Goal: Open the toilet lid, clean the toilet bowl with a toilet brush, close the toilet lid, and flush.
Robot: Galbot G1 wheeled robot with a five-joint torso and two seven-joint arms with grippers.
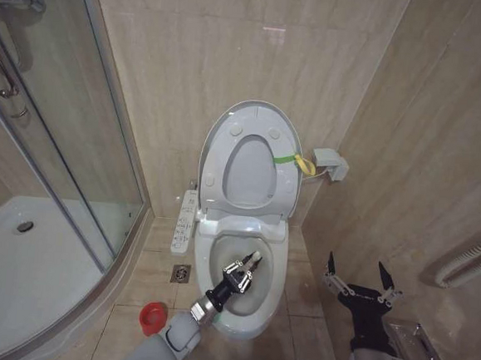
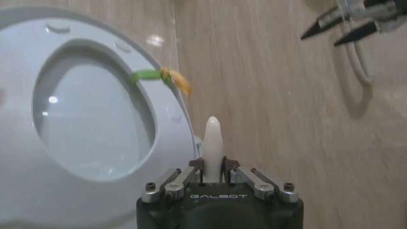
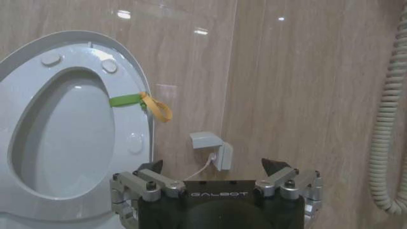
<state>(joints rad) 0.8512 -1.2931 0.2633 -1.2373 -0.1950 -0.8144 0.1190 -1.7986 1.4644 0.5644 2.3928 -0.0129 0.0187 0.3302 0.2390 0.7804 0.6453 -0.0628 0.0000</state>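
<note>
1. Low in the head view's centre, the left gripper (image 1: pixel 253 266) is held above the bowl (image 1: pixel 270 309), jaws clamped on the brush (image 2: pixel 212 138) handle, so the hidden head can presumably scrub.
2. At upper centre, the lid (image 1: pixel 287 138) stands raised against the wall, giving the brush room.
3. At lower right, the right gripper (image 1: pixel 360 283) waits, jaws apart, beside the bowl.
4. At lower left, the red holder (image 1: pixel 153 316) sits on the floor.

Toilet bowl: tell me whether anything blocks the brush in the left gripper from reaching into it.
Nothing visible does. The toilet lid and seat stand raised against the wall, leaving the toilet bowl open. The left gripper, shut on the toilet brush, hangs directly over the bowl. The right gripper waits open, off to the side.
</note>
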